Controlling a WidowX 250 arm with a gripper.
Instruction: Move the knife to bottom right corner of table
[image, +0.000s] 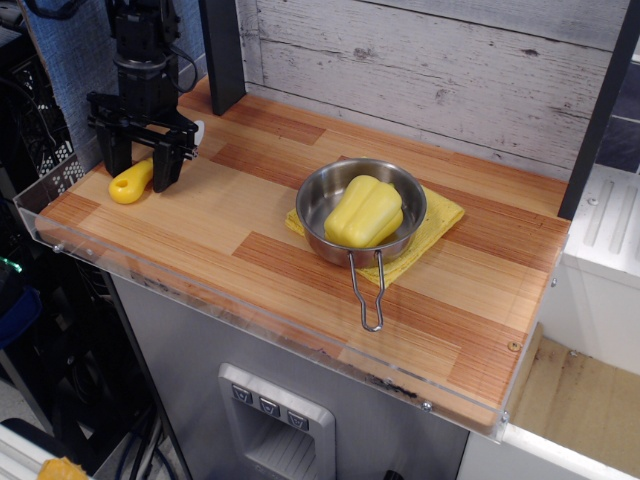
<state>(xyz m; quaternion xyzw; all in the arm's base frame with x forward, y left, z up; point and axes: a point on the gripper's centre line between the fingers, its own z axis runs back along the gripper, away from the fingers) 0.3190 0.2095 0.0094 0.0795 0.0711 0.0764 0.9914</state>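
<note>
The knife (131, 181) lies flat near the table's left end, its yellow handle with the hole pointing toward the front left. Most of its pale blade is hidden behind my gripper; only a sliver shows by the right finger. My black gripper (141, 172) is open and points straight down over the knife. One finger stands on each side of the handle, low near the wood. The striped wooden table (260, 255) has a clear acrylic rim.
A steel pan (361, 215) with a wire handle toward the front sits on a yellow cloth (437, 222) at mid table. A yellow pepper-shaped block (364, 212) lies in it. A black post (222, 55) stands at the back left.
</note>
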